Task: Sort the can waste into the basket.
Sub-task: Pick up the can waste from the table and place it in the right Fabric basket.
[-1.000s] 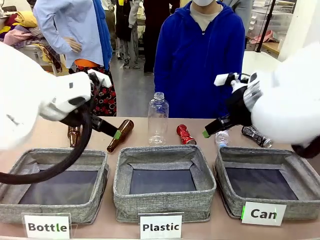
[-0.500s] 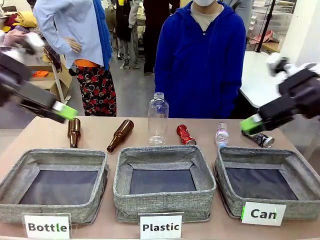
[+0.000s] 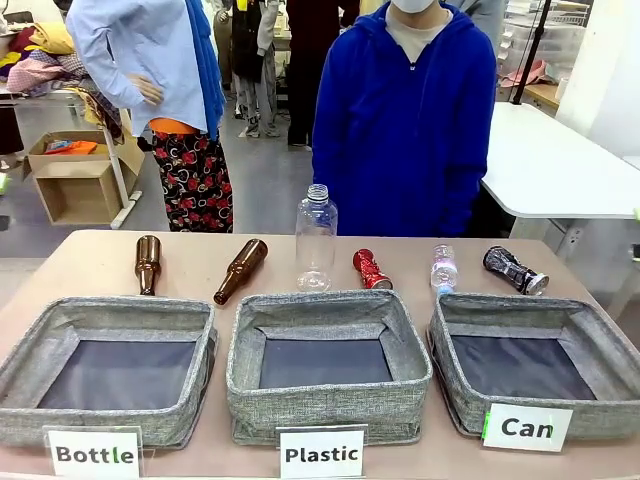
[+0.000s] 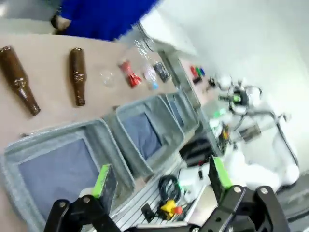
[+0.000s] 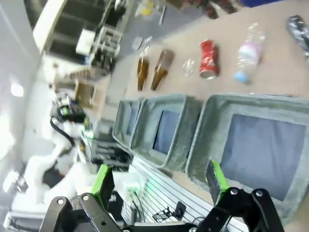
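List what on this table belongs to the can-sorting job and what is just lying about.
Belongs: crushed red can; crushed black can; grey "Can" basket.
Lying about: left brown glass bottle; second brown glass bottle; tall clear plastic bottle; small crushed plastic bottle; "Plastic" basket; "Bottle" basket.

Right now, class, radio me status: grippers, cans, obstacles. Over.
Left gripper and right gripper open, holding nothing. Red can and black can on table, outside Can basket. Small plastic bottle lies between them.
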Available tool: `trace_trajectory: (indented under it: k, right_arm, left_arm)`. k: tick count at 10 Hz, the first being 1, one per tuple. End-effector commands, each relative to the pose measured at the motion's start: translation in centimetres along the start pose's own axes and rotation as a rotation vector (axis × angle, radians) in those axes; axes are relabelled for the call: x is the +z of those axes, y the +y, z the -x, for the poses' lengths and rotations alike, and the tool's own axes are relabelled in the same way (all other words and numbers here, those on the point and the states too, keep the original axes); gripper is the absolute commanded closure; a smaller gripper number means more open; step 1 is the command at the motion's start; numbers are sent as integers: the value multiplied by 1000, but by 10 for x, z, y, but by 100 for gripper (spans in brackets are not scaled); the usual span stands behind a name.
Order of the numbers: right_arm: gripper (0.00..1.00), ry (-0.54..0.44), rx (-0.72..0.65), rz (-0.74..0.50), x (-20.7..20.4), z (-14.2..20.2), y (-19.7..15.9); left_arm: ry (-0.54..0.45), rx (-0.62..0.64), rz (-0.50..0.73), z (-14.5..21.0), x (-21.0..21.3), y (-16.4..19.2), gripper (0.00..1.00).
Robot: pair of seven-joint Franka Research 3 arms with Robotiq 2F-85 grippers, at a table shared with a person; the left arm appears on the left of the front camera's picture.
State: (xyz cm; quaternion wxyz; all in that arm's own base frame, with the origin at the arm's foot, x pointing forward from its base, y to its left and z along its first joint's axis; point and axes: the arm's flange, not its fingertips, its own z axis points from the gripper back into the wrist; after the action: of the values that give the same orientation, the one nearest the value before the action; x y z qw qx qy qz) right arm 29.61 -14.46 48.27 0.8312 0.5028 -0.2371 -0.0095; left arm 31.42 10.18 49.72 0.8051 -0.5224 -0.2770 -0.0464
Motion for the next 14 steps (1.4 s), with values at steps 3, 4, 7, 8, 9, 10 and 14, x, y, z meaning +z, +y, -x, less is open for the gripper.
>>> trace_trajectory:
  k: [3, 4, 7, 8, 9, 10, 14]
  right_arm:
    - [0, -204, -149, -26, 12, 46, -43]
    - [0, -222, -170, -29, 14, 48, -49]
    - [0, -214, -207, -10, 46, 12, -61]
    - [0, -214, -207, -10, 46, 12, -61]
    - [0, -214, -207, -10, 46, 12, -61]
    - [0, -214, -207, -10, 46, 12, -61]
    - [0, -182, -144, 127, 27, 6, -35]
  left_arm:
    - [-249, 179, -67, 64, -17, 14, 0]
    - [-281, 171, -108, 70, -21, 14, 0]
    - [-257, 179, -86, -13, 16, 33, 0]
    - [-257, 179, -86, -13, 16, 33, 0]
    - [-257, 179, -86, -13, 16, 33, 0]
    - [-257, 179, -86, -13, 16, 33, 0]
    - [-257, 179, -86, -13, 16, 33, 0]
